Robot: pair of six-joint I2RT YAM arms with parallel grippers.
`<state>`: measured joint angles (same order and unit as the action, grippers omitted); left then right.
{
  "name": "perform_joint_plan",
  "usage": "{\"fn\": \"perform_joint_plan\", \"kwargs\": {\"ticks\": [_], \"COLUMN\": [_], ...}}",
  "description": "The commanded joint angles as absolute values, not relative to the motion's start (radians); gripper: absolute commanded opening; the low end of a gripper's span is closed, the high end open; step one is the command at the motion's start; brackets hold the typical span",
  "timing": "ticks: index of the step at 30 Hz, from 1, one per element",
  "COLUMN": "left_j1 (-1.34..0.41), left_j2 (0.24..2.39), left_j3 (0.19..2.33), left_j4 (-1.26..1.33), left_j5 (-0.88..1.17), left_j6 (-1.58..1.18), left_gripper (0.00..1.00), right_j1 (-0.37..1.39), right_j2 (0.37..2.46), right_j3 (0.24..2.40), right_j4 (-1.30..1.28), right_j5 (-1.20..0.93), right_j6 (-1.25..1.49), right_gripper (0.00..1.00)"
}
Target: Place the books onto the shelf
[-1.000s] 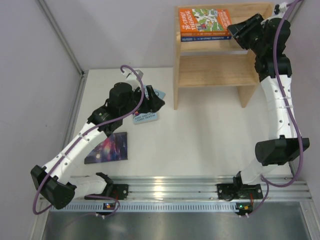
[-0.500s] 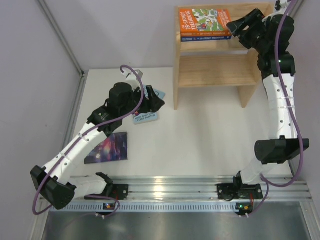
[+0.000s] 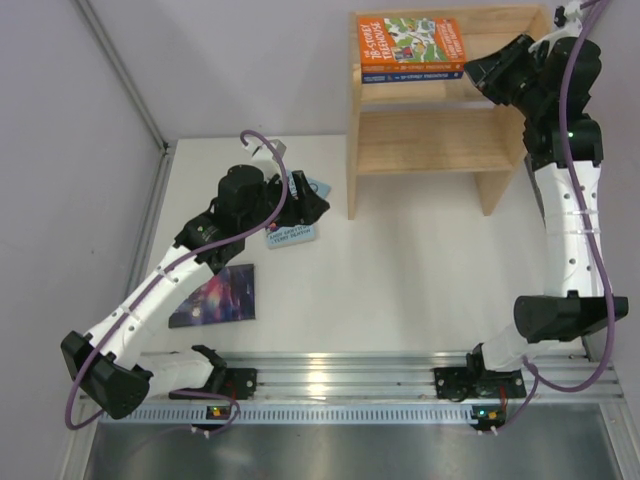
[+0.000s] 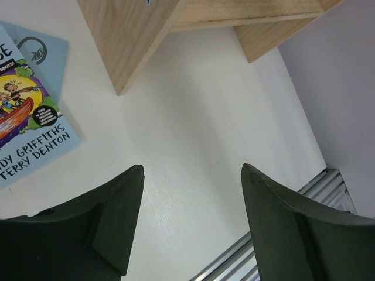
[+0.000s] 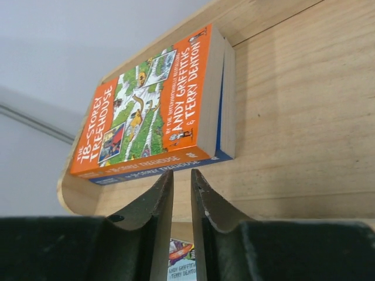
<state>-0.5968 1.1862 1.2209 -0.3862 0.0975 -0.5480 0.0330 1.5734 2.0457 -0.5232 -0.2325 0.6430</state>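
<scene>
**Right claw nearly closed on nothing at the shelf; left claw open over the table**

The right gripper has its jaws drawn to a thin slit with nothing between them, tips just short of the orange Treehouse book, which lies on the dark blue book on the top level of the shelf. A forward nudge could shove that 2-book stack toward the left side panel. The left gripper hangs wide open and holds nothing, beside the light blue book, which overlaps the pale blue book. A pinch there might drag both. The galaxy book lies well apart. Bare wood remains right of the stack and on the lower level.
</scene>
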Motion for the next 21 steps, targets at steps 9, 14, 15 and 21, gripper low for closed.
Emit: {"fn": "perform_joint_plan", "kwargs": {"ticks": [9,14,15,21], "left_j1": [-0.592,-0.594,-0.592,-0.592], "left_j2": [1.152,1.157,1.158,1.164], "left_j3": [1.235,1.238,1.238,1.241], "left_j4": [-0.347,-0.350,-0.348,-0.345], "left_j5": [0.098,0.098,0.097,0.100], "left_j6": [-0.543,-0.537,-0.537,-0.535], "left_gripper": [0.73,0.73,0.73,0.73], "right_j1": [0.136,0.147,0.150,0.156], "right_j2": [1.594,1.618,1.623,1.646], "right_j3": [2.052,2.068,2.075,2.092], "right_j4": [-0.450,-0.437,-0.439,-0.434], "right_j5": [-0.250,-0.236,-0.236,-0.226], "right_j6": [0.667,0.676,0.676,0.686], "right_gripper": [0.17,0.16,0.16,0.16]}}
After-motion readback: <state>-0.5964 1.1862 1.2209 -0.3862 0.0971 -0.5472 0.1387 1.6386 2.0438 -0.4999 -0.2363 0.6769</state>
